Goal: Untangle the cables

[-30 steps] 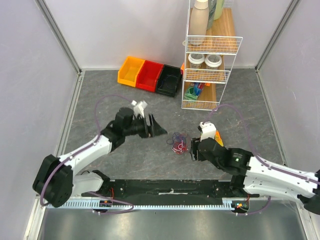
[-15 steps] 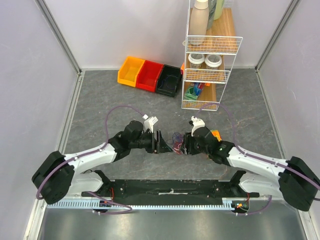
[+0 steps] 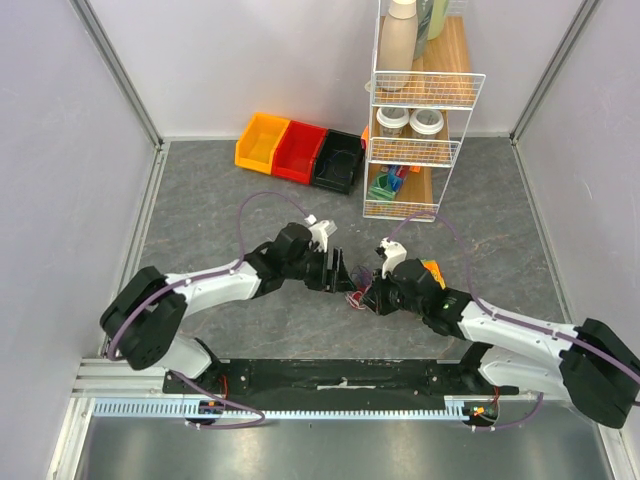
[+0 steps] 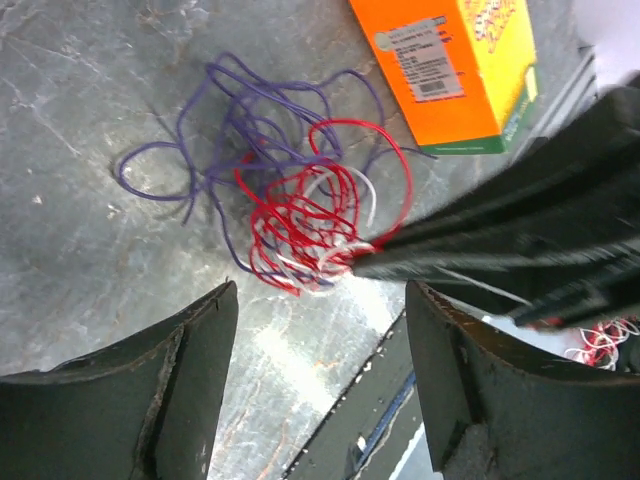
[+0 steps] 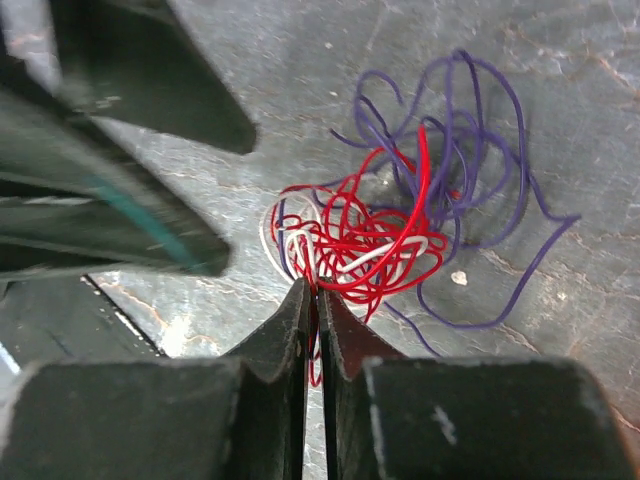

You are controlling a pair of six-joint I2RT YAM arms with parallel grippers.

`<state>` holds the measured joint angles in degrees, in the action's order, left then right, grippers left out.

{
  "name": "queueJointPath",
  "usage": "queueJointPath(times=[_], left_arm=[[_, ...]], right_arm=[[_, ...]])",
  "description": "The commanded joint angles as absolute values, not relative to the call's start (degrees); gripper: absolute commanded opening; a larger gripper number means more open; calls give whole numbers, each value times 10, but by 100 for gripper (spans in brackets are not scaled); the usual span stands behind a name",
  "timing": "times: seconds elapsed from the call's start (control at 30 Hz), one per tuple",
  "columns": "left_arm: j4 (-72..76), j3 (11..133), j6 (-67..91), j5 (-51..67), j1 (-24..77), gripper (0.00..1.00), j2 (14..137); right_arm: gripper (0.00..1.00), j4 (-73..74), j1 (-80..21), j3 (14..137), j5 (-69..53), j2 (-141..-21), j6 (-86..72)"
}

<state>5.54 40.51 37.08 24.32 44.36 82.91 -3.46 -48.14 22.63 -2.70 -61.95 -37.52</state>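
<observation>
The cables lie as one small tangle of red, white and dark blue wires on the grey table between the two arms. In the right wrist view the cables spread out just beyond my right gripper, which is shut on a few red strands at the tangle's near edge. My right gripper meets the tangle from the right. The left gripper hovers at the tangle's left side. In its own view my left gripper is open, with the cables ahead of its tips and nothing between its fingers.
An orange box lies right behind the right wrist, close to the tangle. Orange, red and black bins stand at the back. A wire shelf with jars is at back right. The black base rail runs along the near edge.
My right gripper has closed on red strands of the tangle. The left gripper has shifted slightly right, still just beside the tangle.
</observation>
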Motion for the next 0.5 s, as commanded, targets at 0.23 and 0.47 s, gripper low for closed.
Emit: queueJointPath(times=[0.23, 0.47], left_arm=[[16, 517, 258, 218, 444, 81, 937], [63, 545, 284, 290, 439, 59, 1018]], right_arm=[[9, -37, -482, 214, -67, -571, -344], [9, -26, -481, 216, -76, -563, -337]])
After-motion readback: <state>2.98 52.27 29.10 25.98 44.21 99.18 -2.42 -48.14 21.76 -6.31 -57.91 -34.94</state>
